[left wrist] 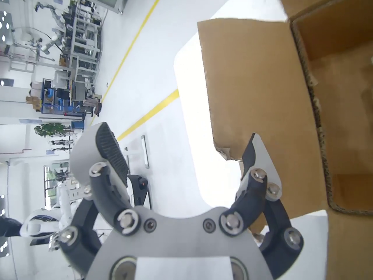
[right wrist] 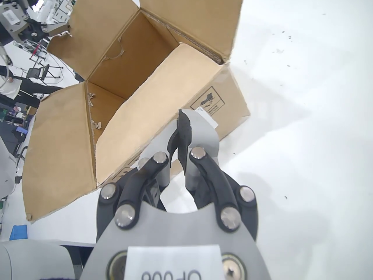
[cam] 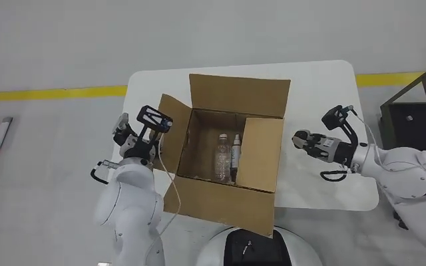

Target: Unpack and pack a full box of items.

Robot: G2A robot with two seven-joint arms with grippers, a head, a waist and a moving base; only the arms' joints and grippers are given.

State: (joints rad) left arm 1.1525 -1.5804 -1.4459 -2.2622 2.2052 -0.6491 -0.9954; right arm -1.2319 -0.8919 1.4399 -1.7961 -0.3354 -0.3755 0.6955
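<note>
An open cardboard box [cam: 219,199] stands in the middle of the white table [cam: 319,86], its right flap folded inward and the other flaps spread. Inside lie a clear bottle [cam: 222,158] and, beside it, a white bottle [cam: 235,156]. My left gripper [cam: 150,123] hovers at the box's left flap [left wrist: 256,88]. It is open [left wrist: 180,147], with one fingertip [left wrist: 253,152] at the flap's torn corner. My right gripper [cam: 299,141] is just outside the right flap [right wrist: 140,112]. Its fingers [right wrist: 183,135] are pressed together with nothing between them.
A dark frame [cam: 406,113] stands off the table's right side. Bare tabletop lies right of the box and behind it. A yellow floor line [cam: 60,93] runs behind the table.
</note>
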